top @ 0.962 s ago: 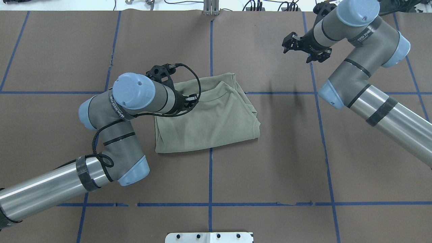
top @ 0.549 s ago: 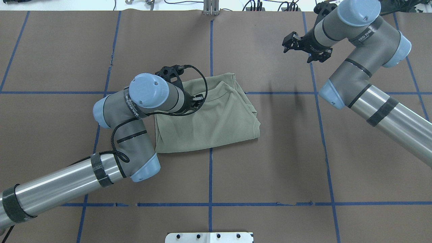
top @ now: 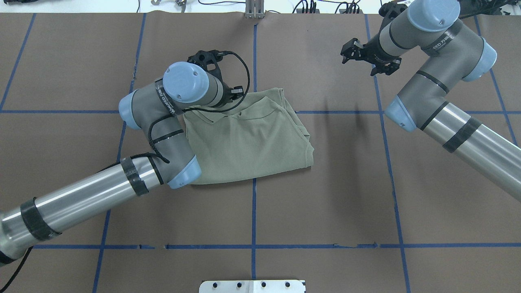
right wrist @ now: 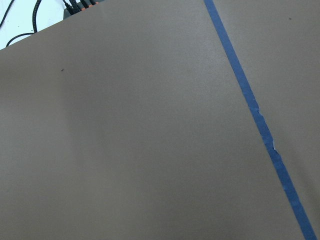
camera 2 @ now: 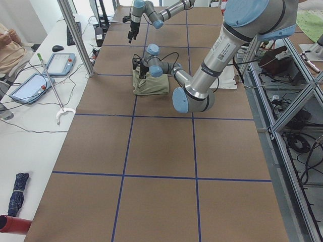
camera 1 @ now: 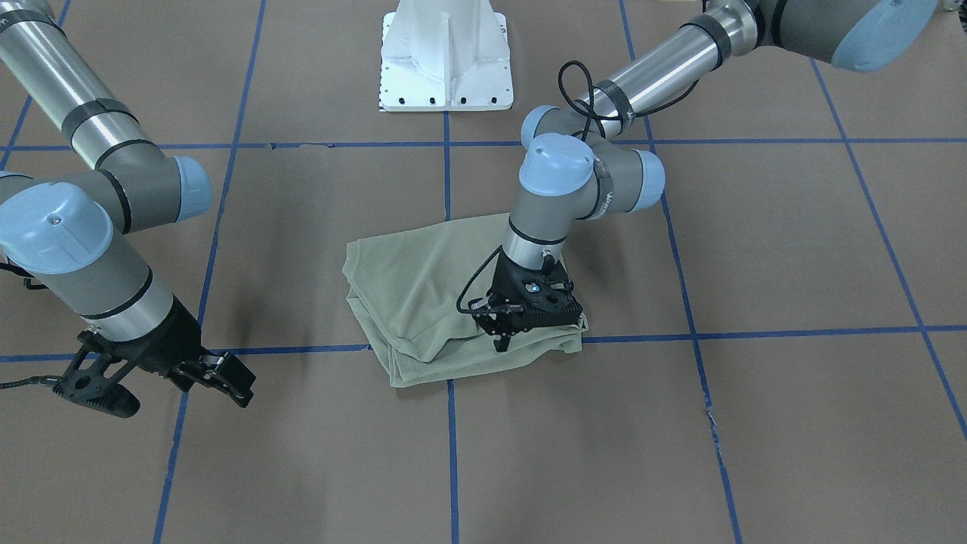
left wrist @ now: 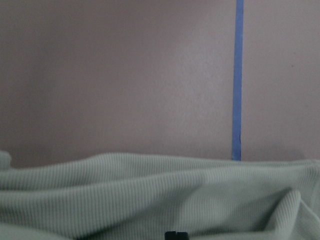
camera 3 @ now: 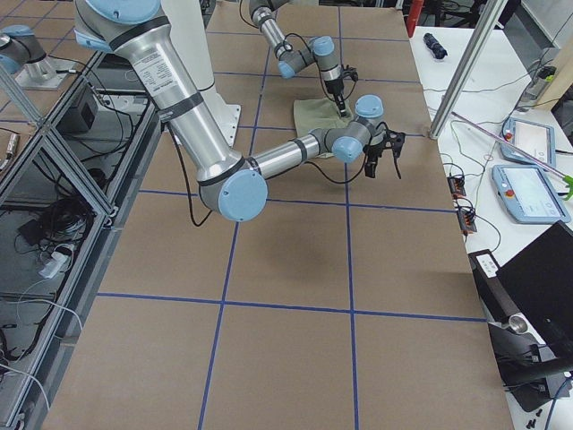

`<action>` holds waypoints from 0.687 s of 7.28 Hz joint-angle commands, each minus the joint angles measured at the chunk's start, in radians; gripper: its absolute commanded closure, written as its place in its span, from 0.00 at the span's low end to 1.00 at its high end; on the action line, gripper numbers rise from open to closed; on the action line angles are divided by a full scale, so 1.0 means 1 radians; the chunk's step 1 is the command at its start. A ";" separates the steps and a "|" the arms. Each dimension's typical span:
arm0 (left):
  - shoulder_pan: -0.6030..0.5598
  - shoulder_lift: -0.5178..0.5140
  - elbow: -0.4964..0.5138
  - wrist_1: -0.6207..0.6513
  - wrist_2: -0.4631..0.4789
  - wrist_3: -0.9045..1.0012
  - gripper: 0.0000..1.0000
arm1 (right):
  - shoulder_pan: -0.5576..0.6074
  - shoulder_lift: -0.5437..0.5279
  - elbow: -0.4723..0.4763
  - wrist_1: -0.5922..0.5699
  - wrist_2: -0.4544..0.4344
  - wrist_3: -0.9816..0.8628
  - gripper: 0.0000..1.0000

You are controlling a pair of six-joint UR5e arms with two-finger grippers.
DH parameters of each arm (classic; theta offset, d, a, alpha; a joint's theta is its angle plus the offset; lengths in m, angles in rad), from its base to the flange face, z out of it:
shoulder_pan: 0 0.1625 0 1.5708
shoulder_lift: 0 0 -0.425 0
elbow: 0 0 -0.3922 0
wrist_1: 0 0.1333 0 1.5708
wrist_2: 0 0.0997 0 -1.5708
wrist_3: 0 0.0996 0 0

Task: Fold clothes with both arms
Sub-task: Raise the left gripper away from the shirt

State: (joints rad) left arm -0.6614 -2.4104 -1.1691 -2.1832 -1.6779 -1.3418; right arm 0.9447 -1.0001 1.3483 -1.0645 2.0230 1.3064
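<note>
**Q:** Where does the garment lie, and what holds it?

**A:** The sage-green ribbed-knit long-sleeved shirt (top: 260, 142) lies as a folded, roughly rectangular bundle at the middle of the brown paper-covered table (top: 325, 195), across the central blue tape line (top: 254, 211). The black two-fingered left gripper (camera 1: 502, 341) stands at the bundle's far left edge. Its jaws are narrow and appear pinched on a fold of cloth, though its wrist view shows too little of the fingers to confirm the bite. The black two-fingered right gripper (camera 1: 170, 393) hangs over bare table at the far right, well apart from the shirt, jaws wide and holding nothing.

**Q:** What could go wrong from here?

**A:** Three failures seem likely.
- **(a) Dragging.** The cloth is held at one point only and nothing pins the opposite side. A pull may slide the whole bundle across the paper rather than turn one layer.
- **(b) Slipping or skewing.** If the bite is shallow, the fine knit may slip free mid-lift. If it takes several layers, the fold comes out skewed.
- **(c) Splaying.** The stacked edges on the bundle's right side are loose. Any tug from the left may open them and undo the folds already made.
</note>
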 commanded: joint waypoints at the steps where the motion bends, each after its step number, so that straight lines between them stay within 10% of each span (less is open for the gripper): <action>1: -0.105 -0.114 0.201 -0.118 -0.011 0.097 1.00 | -0.001 0.000 0.000 0.000 -0.001 0.001 0.00; 3: -0.107 -0.101 0.110 -0.086 -0.067 0.078 1.00 | 0.003 0.001 0.000 -0.002 0.017 -0.001 0.00; 5: -0.106 0.101 -0.190 -0.003 -0.147 0.084 1.00 | 0.029 -0.014 0.006 0.000 0.045 -0.004 0.00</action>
State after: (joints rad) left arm -0.7671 -2.4300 -1.1799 -2.2283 -1.7859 -1.2613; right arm 0.9602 -1.0026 1.3497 -1.0656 2.0499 1.3050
